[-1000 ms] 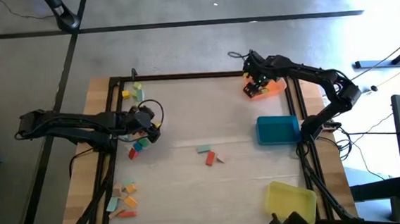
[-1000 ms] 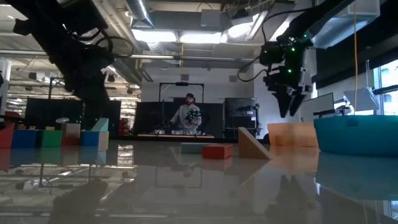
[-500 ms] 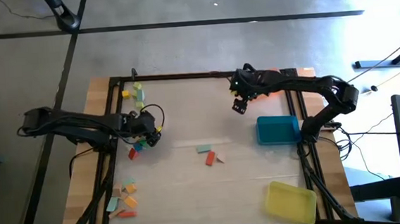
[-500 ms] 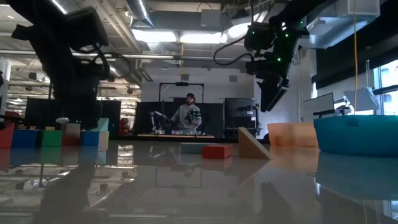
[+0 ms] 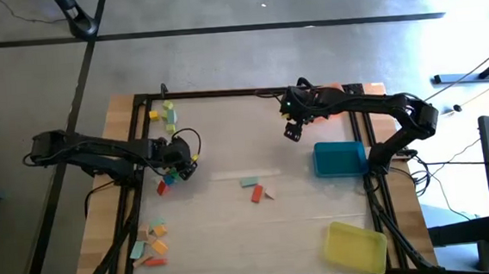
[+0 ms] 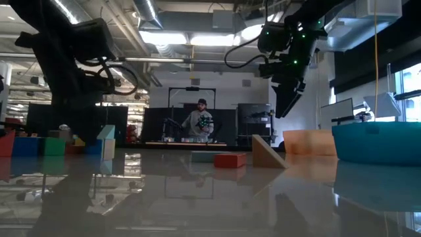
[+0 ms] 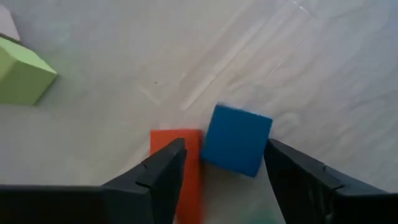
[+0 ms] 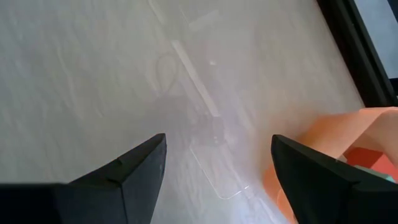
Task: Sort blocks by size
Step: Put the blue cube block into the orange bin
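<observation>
We see the left gripper [image 5: 180, 161] low over the bench [image 5: 228, 147], at about nine o'clock of its surface, with its fingers [image 7: 163, 171] spread apart and nothing between the pads. In the left wrist view a blue cube [image 7: 236, 139] lies in the gap between those fingers, touching an orange-red block [image 7: 186, 163] that sits partly under one finger; a green block [image 7: 22, 76] lies well apart from both. From above, a small cluster of blocks [image 5: 168, 179] lies just beside that gripper at its seven o'clock. More blocks [image 5: 166, 114] sit at the bench's eleven o'clock, another heap [image 5: 151, 244] at seven o'clock, and a teal bar, a red block [image 5: 255, 196] and a tan wedge [image 6: 266, 152] lie near the centre. The right gripper [image 5: 292, 131] hangs above bare bench at about one o'clock, fingers apart and empty, near the orange tray [image 8: 339, 152], with the blue tray [image 5: 339, 158] at its four o'clock. We can read no writing or labels anywhere.
</observation>
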Tool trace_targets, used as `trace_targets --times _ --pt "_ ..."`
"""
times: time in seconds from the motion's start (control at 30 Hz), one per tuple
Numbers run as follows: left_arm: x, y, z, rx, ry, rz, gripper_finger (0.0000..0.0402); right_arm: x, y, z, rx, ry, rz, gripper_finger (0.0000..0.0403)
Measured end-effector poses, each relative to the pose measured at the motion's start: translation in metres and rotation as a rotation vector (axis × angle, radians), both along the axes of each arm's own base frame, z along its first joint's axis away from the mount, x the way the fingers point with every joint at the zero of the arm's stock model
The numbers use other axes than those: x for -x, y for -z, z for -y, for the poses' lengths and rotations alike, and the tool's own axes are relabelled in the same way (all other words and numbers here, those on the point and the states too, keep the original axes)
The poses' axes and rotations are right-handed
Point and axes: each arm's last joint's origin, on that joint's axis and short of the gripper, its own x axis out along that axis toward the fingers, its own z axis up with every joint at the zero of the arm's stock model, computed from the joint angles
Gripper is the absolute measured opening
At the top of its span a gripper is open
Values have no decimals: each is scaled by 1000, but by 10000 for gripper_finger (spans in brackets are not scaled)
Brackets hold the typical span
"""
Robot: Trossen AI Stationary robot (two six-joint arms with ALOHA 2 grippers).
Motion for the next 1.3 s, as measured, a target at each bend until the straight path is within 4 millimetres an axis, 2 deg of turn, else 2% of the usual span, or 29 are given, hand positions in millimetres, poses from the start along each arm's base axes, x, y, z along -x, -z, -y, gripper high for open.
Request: trace_targets --times 0.23,0.37,0.47,0.63,0.73,0.93,1.2,1.3 --pt "-3 1 0 12 6 18 201 0 0 0 1 -1 2 287" --pt "-5 10 -1 -7 32 -4 189 -2 -1 1 11 -2 22 287" --pt "-8 14 -1 -13 68 -21 171 -3 -2 2 20 -8 34 287" --pt "-11 15 -1 -6 136 -8 117 -7 -3 1 15 -41 78 287" --pt "-15 8 -1 -21 172 15 114 -13 0 -4 18 -83 132 287" --pt "-26 -16 0 -76 243 129 115 -27 10 -24 55 -211 247 287" --pt "-49 -43 6 -194 336 452 119 -52 17 -66 216 -495 622 287" --pt "-55 -53 7 -209 319 581 123 -56 13 -80 291 -527 779 287"
